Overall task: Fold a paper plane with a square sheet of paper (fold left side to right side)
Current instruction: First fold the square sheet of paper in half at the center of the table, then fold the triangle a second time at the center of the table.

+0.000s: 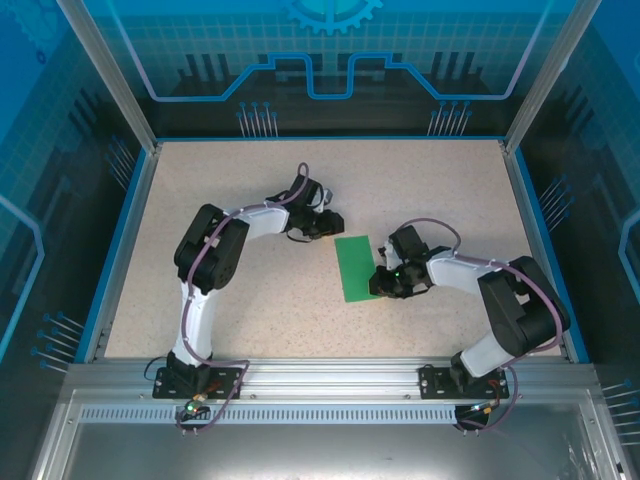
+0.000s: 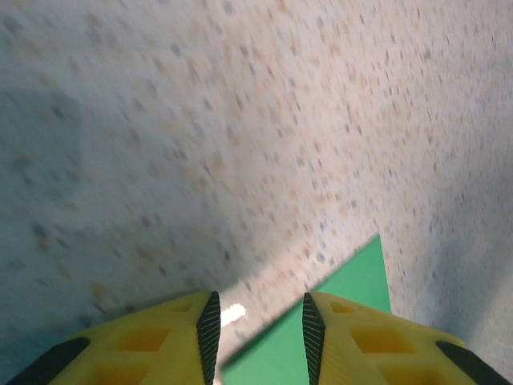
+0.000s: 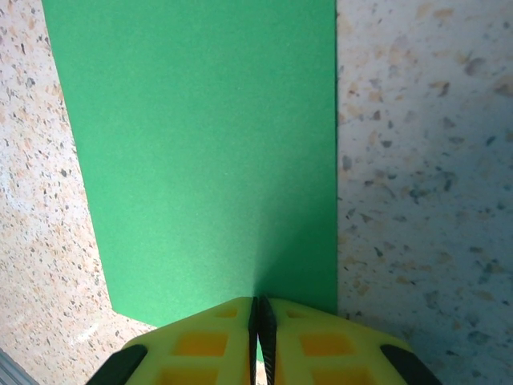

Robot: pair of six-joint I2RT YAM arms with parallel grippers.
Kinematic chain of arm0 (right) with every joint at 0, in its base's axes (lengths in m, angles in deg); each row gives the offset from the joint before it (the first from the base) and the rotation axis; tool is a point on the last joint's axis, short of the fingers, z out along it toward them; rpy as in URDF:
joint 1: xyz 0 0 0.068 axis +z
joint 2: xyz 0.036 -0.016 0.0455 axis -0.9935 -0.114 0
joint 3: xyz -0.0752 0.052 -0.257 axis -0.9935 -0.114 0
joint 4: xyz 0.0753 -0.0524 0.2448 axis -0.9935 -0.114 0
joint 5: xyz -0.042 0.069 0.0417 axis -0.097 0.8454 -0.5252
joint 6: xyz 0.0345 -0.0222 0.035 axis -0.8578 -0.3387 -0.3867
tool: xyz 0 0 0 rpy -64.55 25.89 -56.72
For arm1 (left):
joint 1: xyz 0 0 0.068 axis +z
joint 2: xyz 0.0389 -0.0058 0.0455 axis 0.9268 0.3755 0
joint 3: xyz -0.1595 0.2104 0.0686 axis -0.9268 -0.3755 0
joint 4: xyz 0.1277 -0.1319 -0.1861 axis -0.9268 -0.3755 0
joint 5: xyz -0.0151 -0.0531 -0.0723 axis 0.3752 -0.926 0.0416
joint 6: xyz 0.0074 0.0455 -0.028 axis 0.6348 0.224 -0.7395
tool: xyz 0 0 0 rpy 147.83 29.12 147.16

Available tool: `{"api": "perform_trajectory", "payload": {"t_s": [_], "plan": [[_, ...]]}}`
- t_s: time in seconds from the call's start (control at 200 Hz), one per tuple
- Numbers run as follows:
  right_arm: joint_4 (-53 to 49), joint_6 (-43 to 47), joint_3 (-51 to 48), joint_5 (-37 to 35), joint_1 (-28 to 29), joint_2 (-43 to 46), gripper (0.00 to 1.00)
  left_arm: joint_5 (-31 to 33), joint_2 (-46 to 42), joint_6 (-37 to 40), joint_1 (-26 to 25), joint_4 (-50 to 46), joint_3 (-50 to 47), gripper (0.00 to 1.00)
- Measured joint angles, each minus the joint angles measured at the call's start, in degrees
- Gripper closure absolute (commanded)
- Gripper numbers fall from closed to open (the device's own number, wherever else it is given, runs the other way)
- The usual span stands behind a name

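Two grippers divide the job: the right gripper (image 3: 258,317) pinches the edge of the square sheet of paper (image 3: 200,144), probably anchoring it, while the left gripper (image 2: 256,317) hovers half-open and empty over a corner.

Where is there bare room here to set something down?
Bare: the speckled beige tabletop along the far wall, the strip left of the left arm, and the near middle between the arm bases. Crowded: the centre, where the right gripper pinches the thin bright green paper sheet and the left gripper stands at its far edge.
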Motion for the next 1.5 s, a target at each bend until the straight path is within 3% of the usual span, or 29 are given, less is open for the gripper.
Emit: {"api": "perform_trajectory", "payload": {"t_s": [0.335, 0.595, 0.85, 1.15, 1.501], "plan": [[5.46, -6.73, -6.14, 0.66, 1.86, 5.01, 0.84, 1.2, -0.9, 0.31, 1.53, -0.02, -0.52, 0.58], [10.45, -16.46, -10.34, -0.04, 7.93, 9.09, 0.8, 0.7, -11.65, 0.66, 2.67, -0.09, -9.03, 0.58], [0.79, -11.87, -5.88, -5.79, 7.56, 17.05, 0.57, -2.99, -21.53, -2.84, -1.79, 1.38, -19.85, 0.58], [-8.59, -1.92, -3.34, -10.67, 2.03, 23.32, 0.32, -5.62, -22.14, -6.75, -10.67, 1.16, -23.74, 0.61], [-9.6, -0.13, -7.45, -8.55, -1.05, 27.43, 0.23, -5.55, -17.46, -8.0, -10.86, 1.36, -23.3, 0.62]]}}
